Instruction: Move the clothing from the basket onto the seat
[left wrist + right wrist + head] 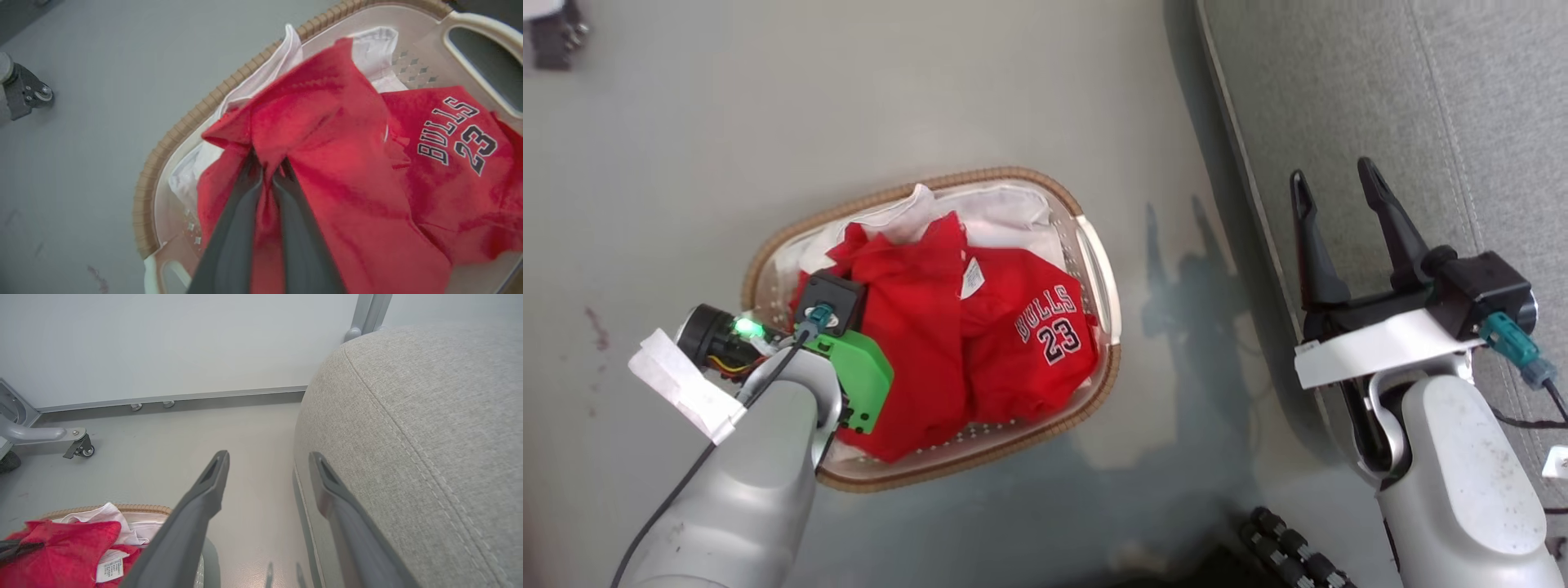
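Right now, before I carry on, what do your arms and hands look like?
Smooth pale grey forearms, each hand with two long dark tapered fingers. Left hand: green plastic bracket, glowing green light, white tape tab, black cable. Right hand: white plastic bracket, teal cable plug.

Bare floor point(1168, 392) lies open between the basket point(1013, 174) and the seat point(1462, 98) — room to pass there; the right gripper point(1333, 171), jaws wide, hangs above the seat's rounded edge. A wheeled frame point(49, 435) stands well apart, beyond the basket
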### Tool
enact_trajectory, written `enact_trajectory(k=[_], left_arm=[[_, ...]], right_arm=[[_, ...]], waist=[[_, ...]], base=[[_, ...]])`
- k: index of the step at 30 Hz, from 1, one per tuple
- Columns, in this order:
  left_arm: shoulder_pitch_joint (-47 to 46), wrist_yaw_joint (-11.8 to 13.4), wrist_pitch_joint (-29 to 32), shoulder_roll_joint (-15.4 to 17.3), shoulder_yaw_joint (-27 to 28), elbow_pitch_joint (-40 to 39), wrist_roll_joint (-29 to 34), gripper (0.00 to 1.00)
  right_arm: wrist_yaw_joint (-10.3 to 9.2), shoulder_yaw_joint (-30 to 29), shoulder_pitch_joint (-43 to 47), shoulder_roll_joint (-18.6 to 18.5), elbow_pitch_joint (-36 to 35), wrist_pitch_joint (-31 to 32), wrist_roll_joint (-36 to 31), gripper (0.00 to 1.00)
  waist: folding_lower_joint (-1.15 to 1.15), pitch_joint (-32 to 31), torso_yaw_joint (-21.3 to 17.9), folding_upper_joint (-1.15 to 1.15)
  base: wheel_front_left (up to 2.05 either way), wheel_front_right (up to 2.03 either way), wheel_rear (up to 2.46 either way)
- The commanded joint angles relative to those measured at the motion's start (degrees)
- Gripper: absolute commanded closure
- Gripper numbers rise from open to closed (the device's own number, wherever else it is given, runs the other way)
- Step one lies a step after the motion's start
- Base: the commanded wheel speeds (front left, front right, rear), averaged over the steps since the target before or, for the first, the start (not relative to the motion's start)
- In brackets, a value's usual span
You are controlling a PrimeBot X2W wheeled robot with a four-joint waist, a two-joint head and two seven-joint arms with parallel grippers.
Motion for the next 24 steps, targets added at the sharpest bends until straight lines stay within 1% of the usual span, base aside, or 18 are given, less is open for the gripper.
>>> enact_trajectory(k=[1, 9, 15, 20, 24], left_arm=[[1.51, -0.23, -0.3, 0.32, -0.16, -2.22, -0.81, 1.0], [7.58, -0.31, -0.29, 1.84, -2.23, -13.44, -0.29, 1.0], [9.57, -0.35, -0.3, 3.1, -4.76, -19.52, 0.32, 1.0], [8.73, -0.39, -0.3, 4.33, -7.77, -22.78, -0.17, 1.0], [4.95, -0.35, -0.31, 5.45, -10.64, -24.08, -0.84, 1.0]], right_arm=[[0.0, -0.51, 1.33, -0.23, 0.35, -0.27, -0.94, 0.0], [0.0, -1.74, 6.7, -0.24, 1.82, -0.27, -3.96, 0.0], [0.0, -2.05, 11.26, -0.24, 2.88, -0.27, -5.17, 0.0], [0.0, -1.81, 14.82, -0.25, 3.64, -0.26, -5.8, 0.0], [0.0, -1.17, 17.56, -0.23, 4.11, -0.26, -6.5, 0.0]], waist=[[0.0, -5.25, 3.19, 0.0], [0.0, -15.89, 7.19, 0.0], [0.0, -24.02, 9.06, 0.0], [0.0, -30.6, 9.77, 0.0], [0.0, -34.97, 10.14, 0.0]], base=[[0.0, 0.0, 0.0], [0.0, 0.0, 0.0], [0.0, 0.0, 0.0], [0.0, 0.0, 0.0], [0.0, 0.0, 0.0]])
